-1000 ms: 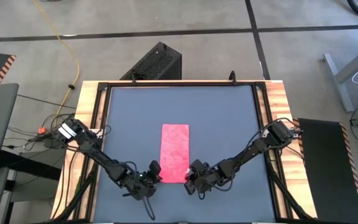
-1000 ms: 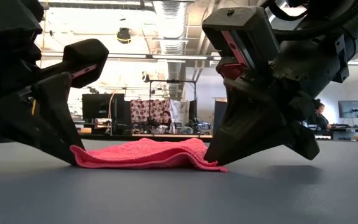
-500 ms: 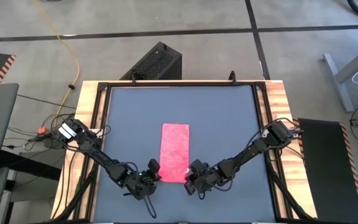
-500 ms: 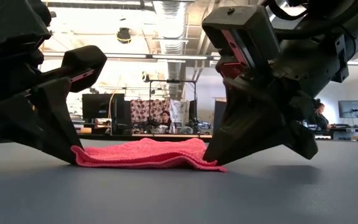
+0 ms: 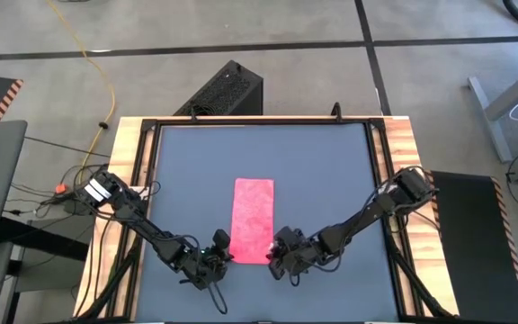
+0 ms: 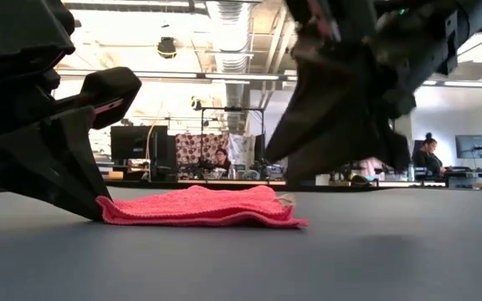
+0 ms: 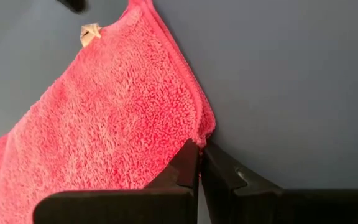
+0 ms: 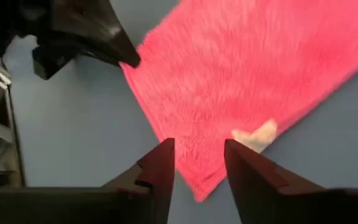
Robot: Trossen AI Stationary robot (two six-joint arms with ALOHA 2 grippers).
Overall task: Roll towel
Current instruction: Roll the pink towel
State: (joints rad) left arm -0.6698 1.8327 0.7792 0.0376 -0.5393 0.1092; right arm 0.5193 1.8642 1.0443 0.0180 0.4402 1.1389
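A bright pink towel [image 5: 254, 220] is lying folded into a long narrow strip at the centre of the dark grey mat [image 5: 331, 162], its long axis running from 12 to 6 o'clock in the overhead view. Both arms are working at its 6 o'clock end. The left gripper [image 5: 220, 255] is pinching the corner at about 7 o'clock, its two fingers pressed together on the doubled hem, as the left wrist camera is showing at close range [image 7: 199, 163]. The right gripper [image 5: 279, 256] is hovering just above the opposite corner at about 5 o'clock, its jaws standing apart and holding nothing; the right wrist camera is looking down between them [image 8: 199, 163] onto the pile and a small pale label [image 8: 257, 135] sewn at the edge. From table level, that corner is lying flat and free on the mat.

The cloth is looking light, limp and fluffy, so it is likely to sag, drag and bunch rather than slide as one piece, and a single pinched corner may pull the strip askew. The surest hold appears to be both short-edge corners at once, taken on the stitched hem where the layers are thickest, so the end lifts evenly and turns over toward 12 o'clock.
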